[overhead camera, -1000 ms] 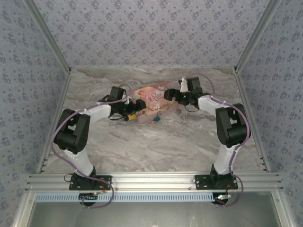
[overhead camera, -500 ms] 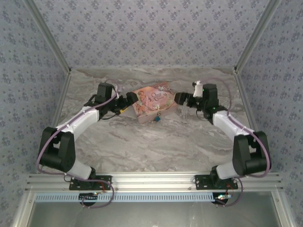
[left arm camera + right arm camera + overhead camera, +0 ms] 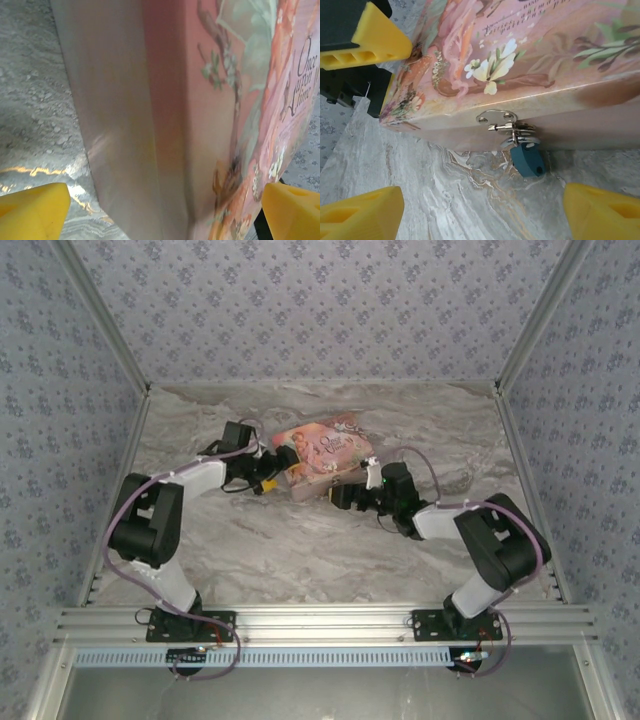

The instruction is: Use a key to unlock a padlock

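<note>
Tiny padlock [image 3: 528, 159] shackle mostly hidden by hasp [image 3: 501, 118]; pink box [image 3: 165, 120] cropped top/right

We see the pink box [image 3: 530, 55] lying on the gray marble table [image 3: 395, 160]; a small blue padlock [image 3: 528, 160] hangs from the silver clasp [image 3: 506, 125] on its front side. Our right gripper [image 3: 482, 202] has its yellow fingertips [image 3: 360, 215] spread far apart, low at each side; the left gripper's yellow finger [image 3: 372, 42] sits beside the box's left corner.
</note>
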